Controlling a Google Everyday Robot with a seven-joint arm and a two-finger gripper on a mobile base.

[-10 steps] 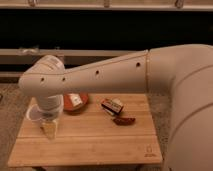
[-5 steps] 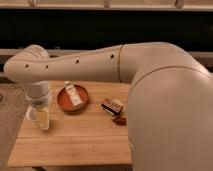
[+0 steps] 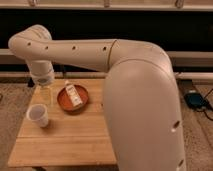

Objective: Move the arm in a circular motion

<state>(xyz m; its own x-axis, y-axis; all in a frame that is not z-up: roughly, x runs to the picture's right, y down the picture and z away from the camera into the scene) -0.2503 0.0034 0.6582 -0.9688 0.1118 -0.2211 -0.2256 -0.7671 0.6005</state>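
The arm point(image 3: 100, 52) is a very large glossy cream-white tube with small dark holes. Its thick segment point(image 3: 142, 110) fills the right of the camera view, and it reaches left to a bend at the upper left point(image 3: 30, 42). From there it drops to the gripper point(image 3: 46, 96), a narrow pale tip that hangs over the back left of the wooden table point(image 3: 65, 142). The gripper is just behind and above a white cup point(image 3: 38, 115) and left of a red-brown plate point(image 3: 75, 100).
A small white packet point(image 3: 73, 94) lies on the plate. The arm's thick segment hides the table's right side. A dark wall with pale rails runs behind. Grey floor lies around the table, with a dark object point(image 3: 196, 100) at the right.
The thick segment has swung left and nearer, and now hides the snacks on the table's right. The bend has risen and the gripper has lifted back off the cup.
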